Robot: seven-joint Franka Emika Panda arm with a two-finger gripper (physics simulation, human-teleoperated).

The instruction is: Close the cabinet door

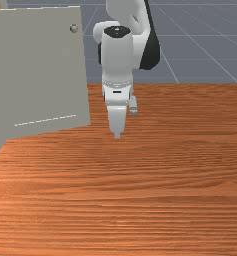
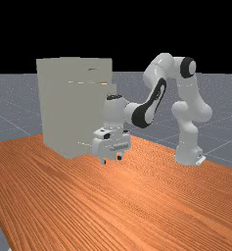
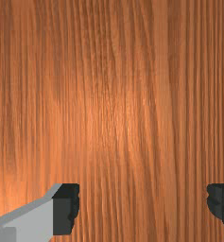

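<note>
In the far view the gripper (image 2: 111, 160) hangs over the table in front of the tall pale cabinet (image 2: 63, 105), fingertips downward. The front view has a flat grey door panel (image 1: 40, 75) at the left, with a small round knob (image 1: 74, 28) near its upper right corner. Beside that panel's right edge, with a gap between, the gripper (image 1: 117, 135) points down at the table. How far the door stands open I cannot tell. Seen from the wrist, the gripper (image 3: 143, 203) is open, its dark pads (image 3: 66, 208) wide apart with only wood below.
Orange-brown table (image 1: 140, 200) extends under the hand and toward the front view's right and bottom. The cabinet's lower edge stands at the table, at the front view's left. The arm's base (image 2: 188, 154) is at the far view's right.
</note>
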